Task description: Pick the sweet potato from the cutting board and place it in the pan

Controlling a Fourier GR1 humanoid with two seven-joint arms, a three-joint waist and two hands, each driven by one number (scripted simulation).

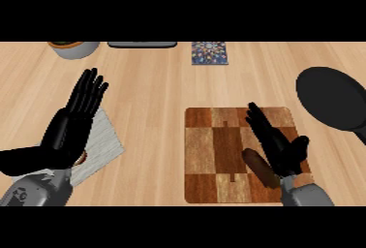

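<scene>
Left hand (71, 123): open, fingers straight and close together, pointing up the counter; it shows at the view's left, resting, holding nothing.
Cloth (106, 140): pale grey and ribbed, flat on the counter, partly hidden under the left hand.
Pot (73, 48): grey and round, at the far left edge, cut off by the view's top.
Dark slab (142, 44): flat and black, at the far edge just right of the pot; I cannot tell what it is.
Patterned tile (210, 53): small, dark blue with a light pattern, near the far edge, well apart from the board.
Board (207, 155): wooden, a check of light and dark brown squares, right of centre.
Sweet potato (262, 169): long, dark reddish brown with rounded ends, lying at a slant on the board's near right part; its right side is hidden by the right hand.
Right hand (279, 145): over the board's right side, fingers straight and together, thumb out to the right, not curled round the sweet potato; whether it touches it I cannot tell.
Pan (333, 99): black and round, at the right edge, apart from the board.
</scene>
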